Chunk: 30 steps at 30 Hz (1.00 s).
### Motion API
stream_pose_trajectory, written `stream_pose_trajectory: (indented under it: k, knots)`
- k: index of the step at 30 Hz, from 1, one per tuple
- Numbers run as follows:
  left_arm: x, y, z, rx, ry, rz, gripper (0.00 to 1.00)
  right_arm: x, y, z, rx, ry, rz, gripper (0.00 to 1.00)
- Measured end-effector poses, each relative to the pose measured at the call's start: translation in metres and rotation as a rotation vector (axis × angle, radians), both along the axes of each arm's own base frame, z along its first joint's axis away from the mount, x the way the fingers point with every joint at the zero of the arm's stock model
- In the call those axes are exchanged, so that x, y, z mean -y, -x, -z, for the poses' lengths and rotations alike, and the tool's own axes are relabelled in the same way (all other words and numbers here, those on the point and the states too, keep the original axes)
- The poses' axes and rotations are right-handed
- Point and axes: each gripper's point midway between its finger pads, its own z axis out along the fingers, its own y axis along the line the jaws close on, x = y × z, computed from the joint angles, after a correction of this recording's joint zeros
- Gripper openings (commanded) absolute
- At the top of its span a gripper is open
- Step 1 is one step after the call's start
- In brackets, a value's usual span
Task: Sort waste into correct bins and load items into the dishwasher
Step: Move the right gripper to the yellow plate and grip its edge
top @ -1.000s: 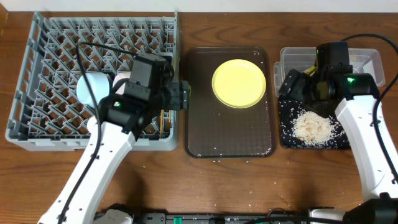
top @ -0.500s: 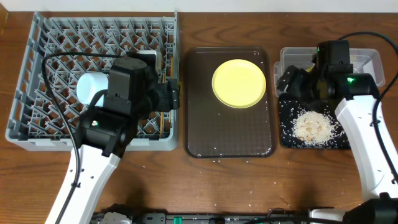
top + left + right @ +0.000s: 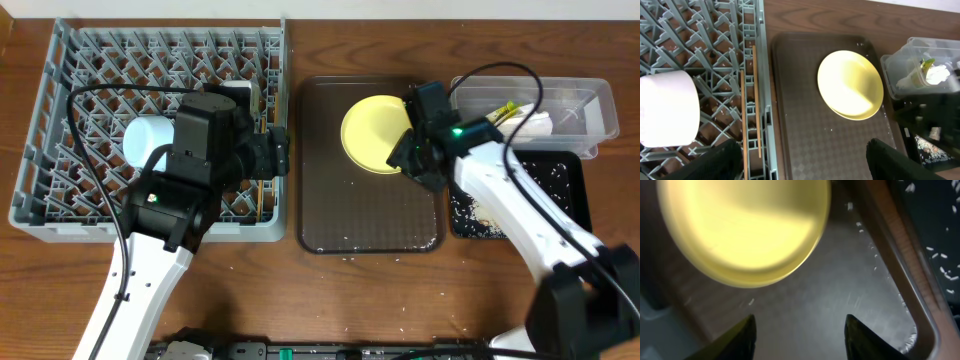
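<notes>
The yellow plate point(image 3: 375, 135) lies on the far part of the dark-brown serving tray point(image 3: 365, 215); it also shows in the left wrist view point(image 3: 850, 85) and the right wrist view point(image 3: 745, 227). My right gripper point(image 3: 408, 163) point(image 3: 800, 340) is open and empty, low over the tray at the plate's near right edge. My left gripper point(image 3: 283, 155) point(image 3: 805, 167) is open and empty over the right rim of the grey dish rack point(image 3: 70, 215). Chopsticks point(image 3: 752, 100) and a white bowl point(image 3: 150, 140) rest in the rack. The clear tub point(image 3: 590, 100) holds the wrapper point(image 3: 925, 64) and tissue point(image 3: 937, 75).
The black tray point(image 3: 570, 195) with loose rice point(image 3: 470, 210) lies right of the serving tray, partly hidden by my right arm. A few rice grains are scattered on the serving tray and on the table's front edge. The rack fills the left side.
My right arm has swung left from over the black tray and tub to the yellow plate. My left arm rose a little a second ago and has stayed still since.
</notes>
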Motion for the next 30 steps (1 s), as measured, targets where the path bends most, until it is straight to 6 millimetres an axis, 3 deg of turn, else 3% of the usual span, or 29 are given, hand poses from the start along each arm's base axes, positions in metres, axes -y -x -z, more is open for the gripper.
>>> stream_pose_trajectory:
  k: [5, 9, 13, 25, 30]
  knots:
    - [0.0, 0.0, 0.0, 0.0, 0.0, 0.0, 0.82, -0.004, -0.012, 0.048, -0.067, 0.011, 0.081, 0.44]
    - [0.0, 0.0, 0.0, 0.0, 0.0, 0.0, 0.82, -0.005, -0.009, 0.072, -0.127, 0.002, 0.103, 0.44]
    - [0.0, 0.0, 0.0, 0.0, 0.0, 0.0, 0.82, 0.0, -0.01, 0.074, -0.141, -0.015, 0.132, 0.44]
    - [0.0, 0.0, 0.0, 0.001, 0.0, 0.0, 0.82, 0.001, -0.012, 0.077, -0.138, -0.032, 0.206, 0.32]
    - [0.0, -0.001, -0.001, 0.003, 0.001, 0.0, 0.82, 0.003, -0.018, 0.076, -0.114, -0.03, 0.239, 0.38]
